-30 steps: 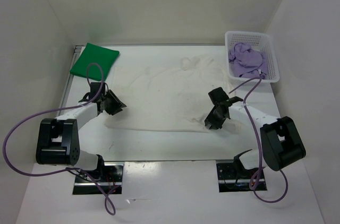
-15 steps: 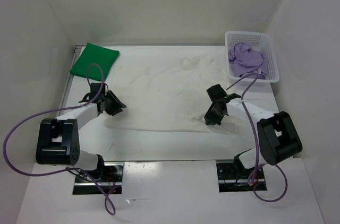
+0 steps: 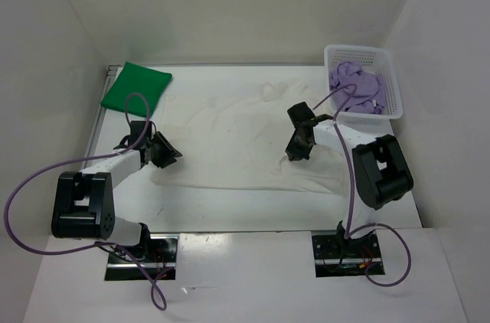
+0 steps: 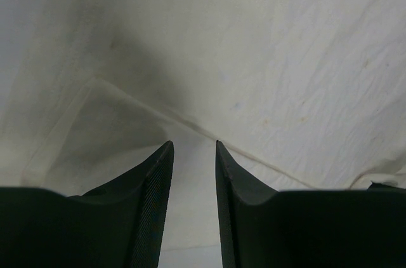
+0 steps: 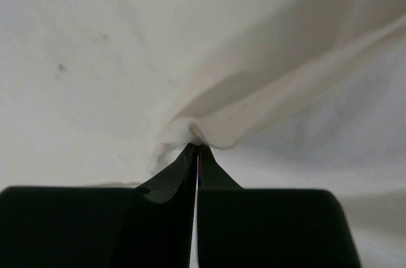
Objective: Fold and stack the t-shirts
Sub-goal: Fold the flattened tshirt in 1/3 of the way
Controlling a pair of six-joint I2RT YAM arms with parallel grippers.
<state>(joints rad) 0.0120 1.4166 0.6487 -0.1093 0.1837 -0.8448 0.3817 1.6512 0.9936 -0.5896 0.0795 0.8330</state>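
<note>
Since the frame a second before, the right gripper [image 3: 295,152] has been carried from the lower right corner of the white-cream t-shirt [image 3: 230,135] toward its middle, and its jaws, then apart, are now pressed together on a small peak of that cloth, as is seen in the right wrist view [image 5: 196,148]. With it, the shirt's right side has been drawn inward and raised into a ridge. The left gripper [image 3: 167,151] has not been shifted: it is kept low at the shirt's left edge, its jaws partly apart [image 4: 193,147], with a hem running just ahead of the fingertips and nothing seen gripped between them. The white-cream t-shirt is spread over the middle of the table [image 3: 230,212]. Right beside its far left corner, the green t-shirt [image 3: 136,88] is laid folded. Beside its far right corner stands the white basket [image 3: 394,101], in which the purple t-shirt [image 3: 356,87] is bunched. The right arm's purple cable [image 3: 331,99] is looped across the basket's near wall.
</note>
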